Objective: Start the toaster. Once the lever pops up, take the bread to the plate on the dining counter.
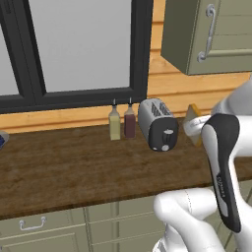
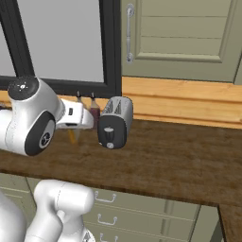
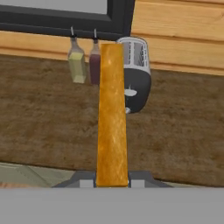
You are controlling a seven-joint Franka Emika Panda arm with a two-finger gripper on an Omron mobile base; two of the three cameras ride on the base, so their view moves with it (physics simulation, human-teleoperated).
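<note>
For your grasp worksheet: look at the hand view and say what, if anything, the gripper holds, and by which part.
The gripper is shut on the bread, seen edge-on, gripped at the slice's near end.

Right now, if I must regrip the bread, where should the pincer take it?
By one edge, pads on its two broad flat faces, coming in edge-on. The bread is thin and flat, and the pincer is shut on its near edge this way, apparently securely.

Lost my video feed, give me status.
Claw shut on bread, edge-on, lifted off counter. Toaster behind, beside two bottles. Nothing blocking.
</note>
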